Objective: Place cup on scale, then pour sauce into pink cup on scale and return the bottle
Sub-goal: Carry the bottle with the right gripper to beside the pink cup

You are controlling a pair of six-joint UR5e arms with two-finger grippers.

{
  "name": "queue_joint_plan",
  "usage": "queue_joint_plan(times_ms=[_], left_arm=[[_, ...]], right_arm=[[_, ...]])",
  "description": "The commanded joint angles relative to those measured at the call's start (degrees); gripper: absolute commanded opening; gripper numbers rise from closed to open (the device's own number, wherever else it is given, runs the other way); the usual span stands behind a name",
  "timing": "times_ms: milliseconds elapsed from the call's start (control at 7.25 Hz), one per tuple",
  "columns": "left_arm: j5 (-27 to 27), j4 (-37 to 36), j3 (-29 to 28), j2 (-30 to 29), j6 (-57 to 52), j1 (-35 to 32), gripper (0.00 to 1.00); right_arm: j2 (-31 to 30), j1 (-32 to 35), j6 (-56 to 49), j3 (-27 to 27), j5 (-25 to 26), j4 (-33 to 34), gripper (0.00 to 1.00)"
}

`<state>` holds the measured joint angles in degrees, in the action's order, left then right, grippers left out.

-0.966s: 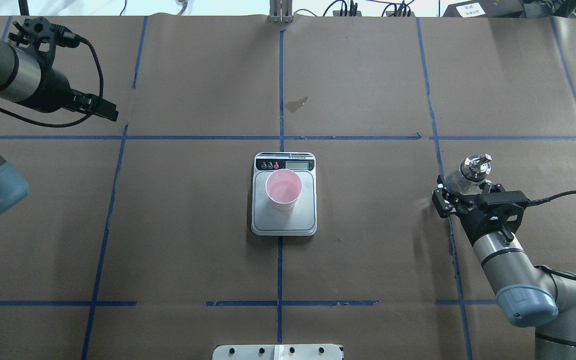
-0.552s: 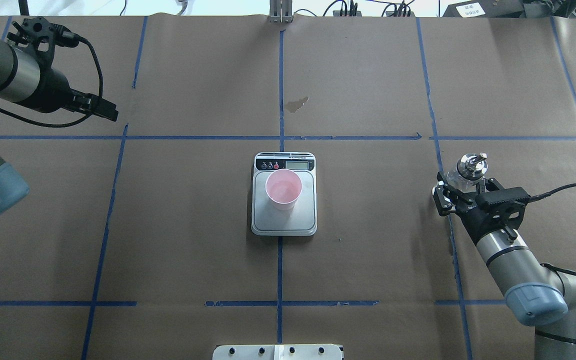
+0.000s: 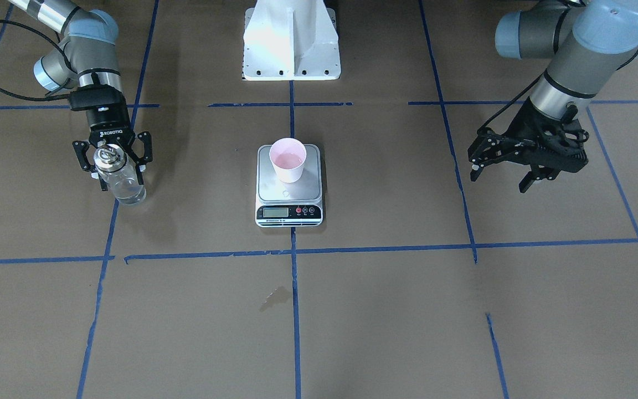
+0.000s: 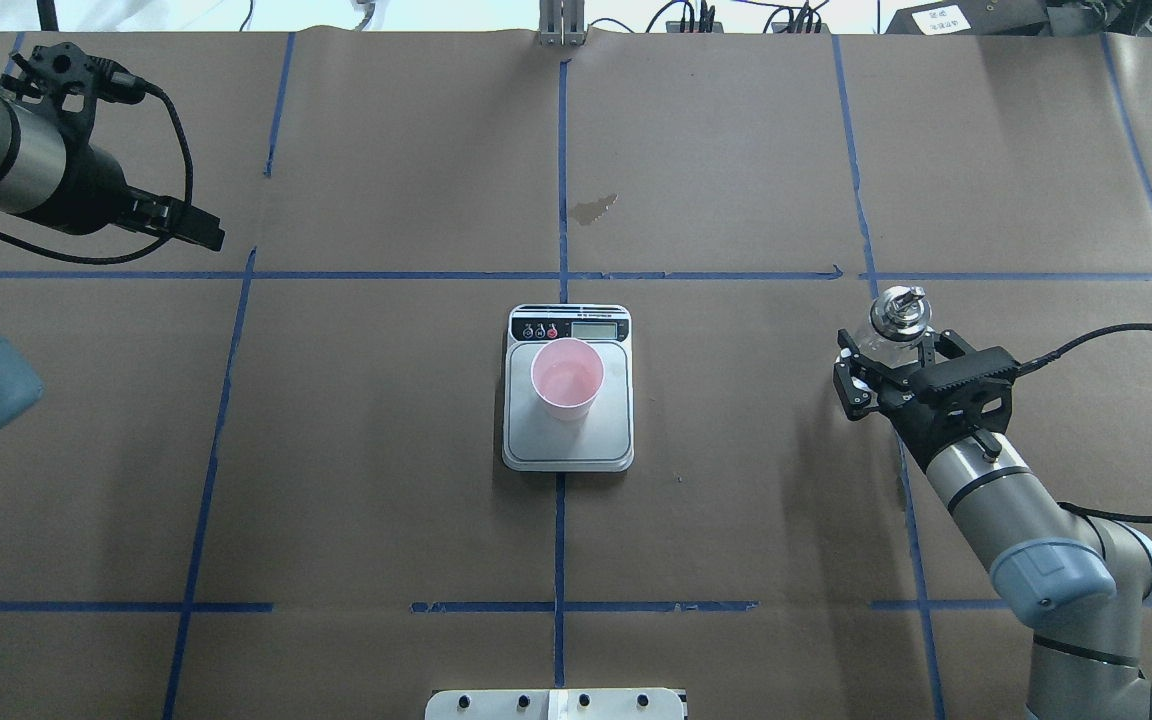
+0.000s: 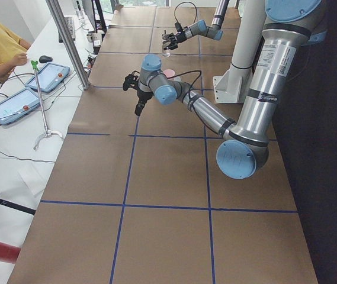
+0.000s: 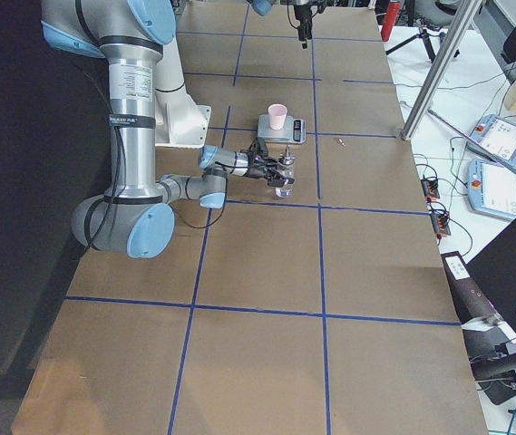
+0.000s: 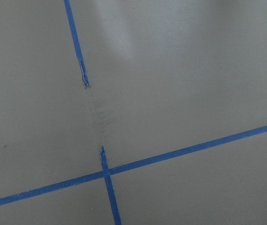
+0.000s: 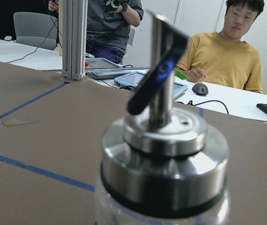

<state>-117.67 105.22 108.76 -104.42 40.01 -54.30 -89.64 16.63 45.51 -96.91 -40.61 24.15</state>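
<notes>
The pale pink cup [image 4: 567, 378] stands upright on the scale [image 4: 568, 445] at the table's middle, with clear liquid at its bottom; both also show in the front view, cup [image 3: 287, 159] and scale [image 3: 288, 191]. My right gripper [image 4: 888, 372] is shut on the clear glass bottle [image 4: 900, 314] with its metal spout, upright and low over the table to the right of the scale. It shows in the front view [image 3: 113, 160] around the bottle [image 3: 122, 183]. The right wrist view fills with the bottle's metal top [image 8: 164, 154]. My left gripper [image 3: 499, 176] is open and empty, raised at the far left.
A dark stain [image 4: 594, 208] marks the brown paper beyond the scale. Blue tape lines cross the table. The white robot base [image 3: 291, 44] stands at the near edge. Operators [image 8: 232, 51] sit at a side table with tablets [image 6: 498, 168] beyond the far edge.
My right gripper has carried the bottle a little left and farther from the robot. My left arm has drawn back slightly to the left. Cup and scale have not moved.
</notes>
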Motion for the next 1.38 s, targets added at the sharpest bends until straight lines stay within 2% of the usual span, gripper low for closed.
queue_joint_plan(times_ms=[0, 138, 276, 552, 690, 828, 1103, 1241], left_arm=[[-0.10, 0.16, 1.36, 2.54, -2.89, -0.37, 1.00], [-0.54, 0.16, 1.37, 3.86, -7.96, -2.72, 1.00], [-0.63, 0.16, 1.19, 5.00, -12.45, -3.96, 1.00], [-0.89, 0.16, 0.49, 6.07, -17.58, -6.69, 1.00], [-0.98, 0.16, 0.58, 6.07, -17.59, -7.31, 1.00], [-0.98, 0.16, 0.58, 6.07, -17.59, -7.31, 1.00], [-1.07, 0.16, 0.84, 6.68, -17.59, -7.31, 1.00], [-1.07, 0.16, 1.02, 6.77, -17.59, -7.31, 1.00]], right_arm=[[8.20, 0.07, -2.18, -0.21, 3.68, 14.26, 0.00], [12.69, -0.11, -2.18, -0.30, 7.09, 23.57, 0.00], [13.17, -0.54, -2.18, -1.17, 10.87, 28.97, 0.00], [20.00, -1.86, -2.27, -3.54, 13.00, 49.93, 0.00], [22.55, -3.96, -2.36, -3.46, 14.06, 55.77, 0.00], [23.10, -5.19, -6.88, -3.38, 15.72, 58.62, 0.00], [22.93, -5.21, -15.69, -3.29, 17.66, 59.78, 0.00], [22.84, -5.55, -19.11, -3.64, 20.46, 65.18, 0.00]])
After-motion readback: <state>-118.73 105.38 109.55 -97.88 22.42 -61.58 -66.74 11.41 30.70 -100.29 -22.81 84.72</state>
